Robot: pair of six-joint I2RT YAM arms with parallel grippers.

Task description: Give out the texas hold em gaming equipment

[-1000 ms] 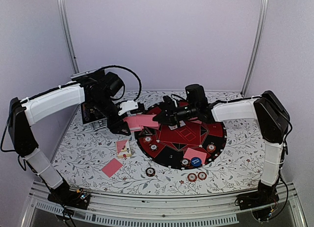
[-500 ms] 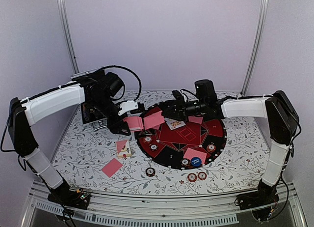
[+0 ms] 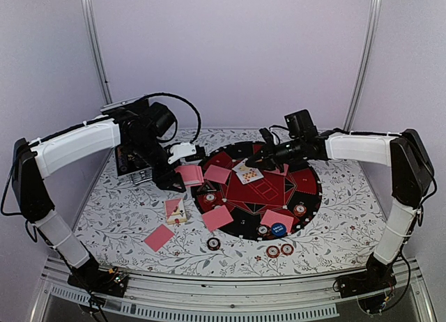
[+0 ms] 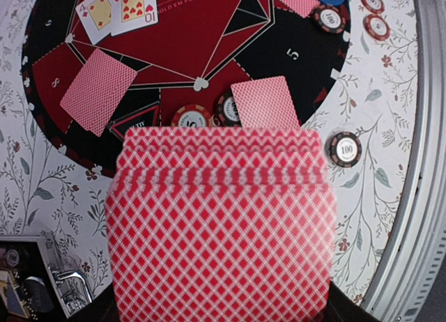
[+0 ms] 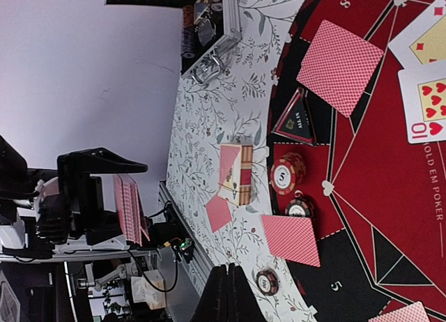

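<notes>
My left gripper [image 3: 180,179] is shut on a deck of pink-backed cards [image 4: 219,224], held over the table just left of the round red-and-black mat [image 3: 306,179]. The deck hides its fingers in the left wrist view. My right gripper [image 3: 261,159] hovers over the mat's far side, shut with nothing in it [image 5: 233,294]. Single face-down cards lie at the mat's near-left edge [image 3: 217,218], on its left sector [image 3: 217,173] and at its near right [image 3: 277,219]. Face-up cards [image 3: 247,173] sit at the mat's centre. Poker chips [image 3: 208,198] and a blue button [image 3: 278,229] rest on the mat.
A card box [image 3: 175,209] and another face-down card [image 3: 159,237] lie on the floral tablecloth left of the mat. Loose chips [image 3: 213,243], [image 3: 272,251] sit near the front edge. The black silver-edged case [image 3: 132,162] stands at the back left behind my left arm.
My right gripper drew back to the right from the deck and shut. A face-down card now lies at the mat's near-left edge. The left arm kept still with the deck.
</notes>
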